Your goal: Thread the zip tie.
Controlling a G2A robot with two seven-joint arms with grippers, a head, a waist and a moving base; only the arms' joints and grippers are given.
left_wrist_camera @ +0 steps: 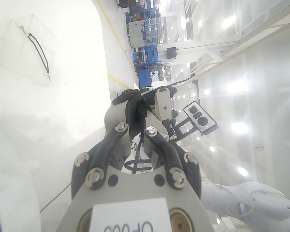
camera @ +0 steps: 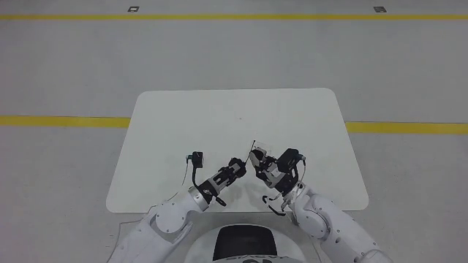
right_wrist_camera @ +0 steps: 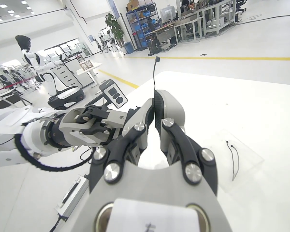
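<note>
Zip tie matt black plastic; table smooth white; right pincer pads ribbed, likely rubber.

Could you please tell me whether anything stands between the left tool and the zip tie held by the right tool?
Nothing visible does. The right tool pinches the zip tie upright, its head in open air, and the shut left tool sits beside it. A spare zip tie lies apart on a clear sheet.

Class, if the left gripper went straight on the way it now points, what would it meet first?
Most likely the right gripper, shut on the thin black plastic zip tie; the left gripper points at it from close by, though depth is unclear.
</note>
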